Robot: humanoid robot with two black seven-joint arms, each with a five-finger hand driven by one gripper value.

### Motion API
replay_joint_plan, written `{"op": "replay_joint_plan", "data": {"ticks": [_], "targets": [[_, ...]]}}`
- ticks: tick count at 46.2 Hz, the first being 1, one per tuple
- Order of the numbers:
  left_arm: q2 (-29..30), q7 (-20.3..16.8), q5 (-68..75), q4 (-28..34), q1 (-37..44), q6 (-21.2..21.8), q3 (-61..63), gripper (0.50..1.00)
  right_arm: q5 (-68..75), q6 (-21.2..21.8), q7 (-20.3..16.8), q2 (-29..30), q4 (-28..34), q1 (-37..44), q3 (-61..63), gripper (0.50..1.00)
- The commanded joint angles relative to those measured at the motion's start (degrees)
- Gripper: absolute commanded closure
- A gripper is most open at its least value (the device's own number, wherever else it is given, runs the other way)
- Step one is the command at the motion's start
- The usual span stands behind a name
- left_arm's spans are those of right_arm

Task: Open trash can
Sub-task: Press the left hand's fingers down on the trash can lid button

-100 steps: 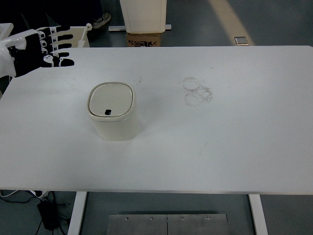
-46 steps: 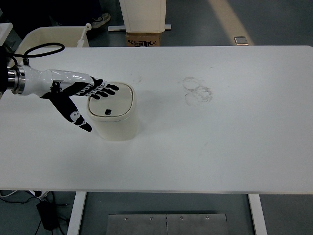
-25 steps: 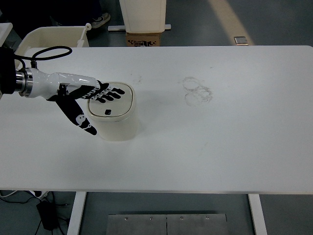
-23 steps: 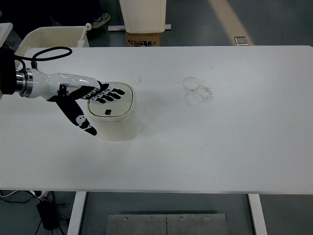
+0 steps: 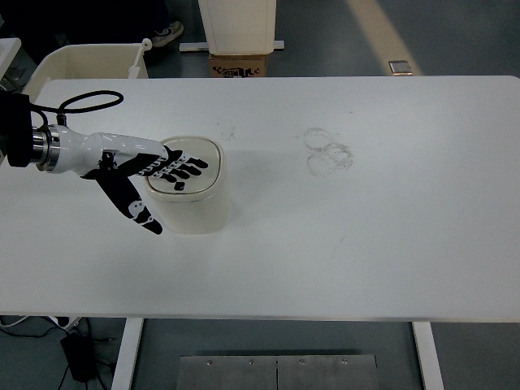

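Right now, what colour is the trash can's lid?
Cream, matching its body; the trash can shows in the top view.

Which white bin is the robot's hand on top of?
The small cream trash can on the table, under the left hand. The taller white bin and the tub sit beyond the table, untouched.

A big white table (image 5: 390, 244) fills most of the view, and it has faint round marks (image 5: 327, 152) on it. Behind it, on the grey floor (image 5: 455, 36), sit a brown box (image 5: 241, 65), a white bin (image 5: 89, 61) and a tall white stand (image 5: 238, 24). A stripe of light (image 5: 378, 32) falls across the floor.
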Motion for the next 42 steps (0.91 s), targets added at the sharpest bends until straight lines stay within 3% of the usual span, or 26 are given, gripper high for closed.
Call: {"op": "replay_joint_plan", "data": {"ticks": [1, 42], "targets": [[0.09, 0.00, 0.03, 0.03, 0.33, -0.01, -0.01, 0.500, 0.06, 0.01, -0.01, 0.00, 0.00, 0.00, 0.00, 0.509], [0.97, -0.09, -1.11, 1.16, 0.16, 0.08, -0.44, 0.500, 0.06, 0.01, -0.01, 0.00, 0.00, 0.00, 0.00, 0.509]]}}
